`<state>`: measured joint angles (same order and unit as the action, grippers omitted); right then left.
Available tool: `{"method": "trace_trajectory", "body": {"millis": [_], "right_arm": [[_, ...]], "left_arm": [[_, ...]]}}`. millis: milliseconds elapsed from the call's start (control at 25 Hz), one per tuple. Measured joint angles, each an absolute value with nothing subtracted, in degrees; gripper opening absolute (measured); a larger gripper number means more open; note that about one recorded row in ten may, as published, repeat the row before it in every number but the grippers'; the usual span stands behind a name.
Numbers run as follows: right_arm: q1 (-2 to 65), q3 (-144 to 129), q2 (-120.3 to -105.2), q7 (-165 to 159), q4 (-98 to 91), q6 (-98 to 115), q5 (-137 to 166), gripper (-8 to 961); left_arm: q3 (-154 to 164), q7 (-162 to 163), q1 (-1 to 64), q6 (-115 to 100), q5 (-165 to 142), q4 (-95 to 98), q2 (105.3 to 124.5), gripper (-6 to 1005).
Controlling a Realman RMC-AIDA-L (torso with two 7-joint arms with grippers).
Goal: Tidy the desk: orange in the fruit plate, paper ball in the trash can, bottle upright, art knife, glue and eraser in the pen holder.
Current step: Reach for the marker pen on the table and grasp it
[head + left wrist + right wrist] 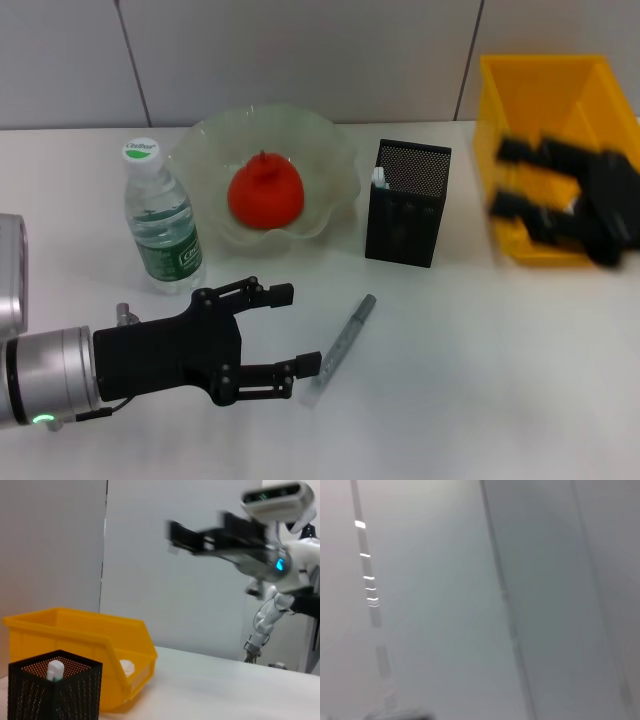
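Nearest, left black end effector (285, 330) spread wide, empty, just beside slim grey art knife (342, 345) flat on white surface (480, 380), likely about to close on it for black mesh pen holder (405, 205); right end effector (525, 180) blurred over yellow trash can (560, 90), grip unclear.

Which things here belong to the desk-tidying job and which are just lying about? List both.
Job:
orange in fruit plate
bottle, upright
pen holder
trash can, white wad inside
art knife on table
left gripper, jaws open
right gripper at the can

Lying about:
nothing else on the table
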<state>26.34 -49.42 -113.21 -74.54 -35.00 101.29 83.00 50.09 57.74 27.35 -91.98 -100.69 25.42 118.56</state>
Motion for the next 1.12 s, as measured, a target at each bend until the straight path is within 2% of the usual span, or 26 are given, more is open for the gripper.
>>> {"method": "trace_trajectory", "body": {"millis": [80, 160, 440, 880, 960, 1080, 1120], "right_arm": [[25.59, -49.38, -111.29, -73.46, -31.21, 104.70, 86.65, 710], [24.33, -49.12, -110.94, -71.91, -29.63, 105.75, 90.48, 710], [17.93, -48.59, -113.09, -62.40, -30.51, 102.63, 96.07, 710], [16.15, -48.51, -113.97, -56.37, -29.04, 95.58, 100.32, 711], [16.12, -48.51, -113.99, -56.16, -28.87, 95.13, 100.34, 711], [16.17, -48.57, -114.00, -56.13, -28.83, 94.81, 100.36, 711], [16.24, -48.57, -113.99, -56.13, -28.83, 94.74, 100.36, 711]], "left_arm": [[50.09, 59.13, 27.31, -91.99, -100.68, 25.58, 118.53, 869], [50.11, 61.01, 27.63, -91.95, -100.67, 25.74, 118.52, 869], [50.49, 68.70, 29.62, -91.69, -100.83, 27.06, 118.38, 869], [59.88, 94.67, 31.34, -90.56, -101.72, 45.67, 118.48, 869], [65.45, 106.34, 31.43, -89.47, -106.03, 57.25, 118.46, 869], [66.95, 109.73, 31.74, -89.42, -107.61, 60.49, 118.49, 865], [71.63, 121.47, 33.85, -88.48, -113.80, 69.02, 118.54, 864]]}}
